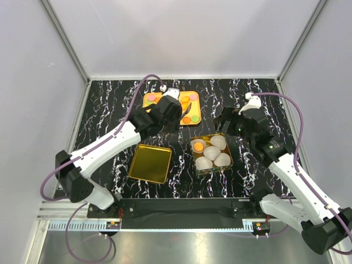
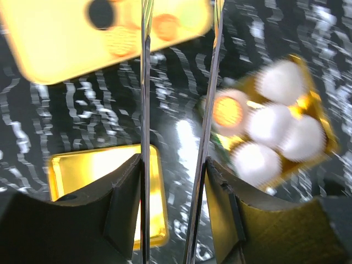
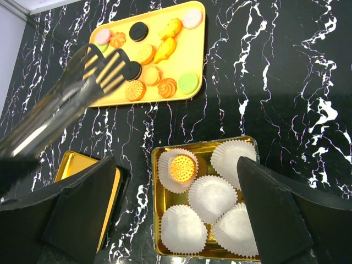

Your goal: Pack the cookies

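Black, white-veined table [image 1: 181, 181] between plain white walls. At its far side sits a yellow tray [image 3: 187, 49] with the cookies [image 3: 147, 54] on it: orange, black, pink and green discs, plus a few shaped ones. Nearer the arms is a gold tin [image 3: 156, 209] with five white paper cups [image 3: 212, 195]. One cup already holds an orange cookie [image 3: 182, 168] and four are empty. A gold lid [image 1: 149, 163] lies flat to the tin's left.

The left gripper [image 2: 173, 170] is clamped on a pair of metal tongs [image 3: 66, 99], its fingers pressing the two blades from outside. The slotted tips hang over the tray beside a black cookie. Whether they touch it I cannot tell, and nothing is visibly caught between them. The right gripper [image 3: 176, 165] hovers over the tin with its jaws spread wide and nothing in them.

These cookies are likely light, thin and brittle — a hard squeeze could crack or crumble one. They lie flat, so the tongs probably need to catch opposite edges across the middle. A gentle pinch is best — smooth faces may slip from the metal.
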Robot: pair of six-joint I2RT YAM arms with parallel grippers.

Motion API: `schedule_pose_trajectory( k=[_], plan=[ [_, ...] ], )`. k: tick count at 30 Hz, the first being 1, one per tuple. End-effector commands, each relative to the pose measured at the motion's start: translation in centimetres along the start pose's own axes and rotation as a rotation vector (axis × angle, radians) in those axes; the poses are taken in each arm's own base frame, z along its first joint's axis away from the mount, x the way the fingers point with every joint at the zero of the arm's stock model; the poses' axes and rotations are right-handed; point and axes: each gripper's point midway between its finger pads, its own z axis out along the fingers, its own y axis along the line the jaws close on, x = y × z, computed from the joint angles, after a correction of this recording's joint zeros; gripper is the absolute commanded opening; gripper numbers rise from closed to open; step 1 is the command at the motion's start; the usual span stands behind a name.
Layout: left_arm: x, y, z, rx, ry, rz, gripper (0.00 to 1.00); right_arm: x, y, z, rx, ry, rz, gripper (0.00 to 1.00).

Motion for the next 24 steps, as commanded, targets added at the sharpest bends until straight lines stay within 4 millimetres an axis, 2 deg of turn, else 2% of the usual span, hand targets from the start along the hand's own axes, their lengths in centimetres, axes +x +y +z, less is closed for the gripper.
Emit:
schedule_pose_trajectory(
  k=[1, 4, 8, 11, 24],
  plan=[
    [-2.1, 1.6, 2.4, -0.057, -0.033, 0.006, 0.50, -0.8, 0.8, 0.0, -0.034, -0.031, -0.014, 1.00],
    [-3.4, 2.8, 3.6, -0.088, -0.036, -0.004, 0.51, -0.7, 0.7, 0.0, -0.035, -0.029, -0.014, 1.00],
    [-3.2, 4.3, 6.4, -0.119, 0.007, -0.019, 0.53, -0.6, 0.8, 0.0, -0.038, -0.026, -0.016, 1.00],
    [-3.1, 4.9, 7.6, -0.133, 0.023, -0.020, 0.53, -0.6, 0.9, 0.1, -0.041, -0.022, -0.018, 1.00],
    [-1.3, 4.4, 11.3, -0.127, 0.085, -0.002, 0.52, -0.4, 0.8, 0.0, -0.043, -0.019, -0.018, 1.00]
  ],
)
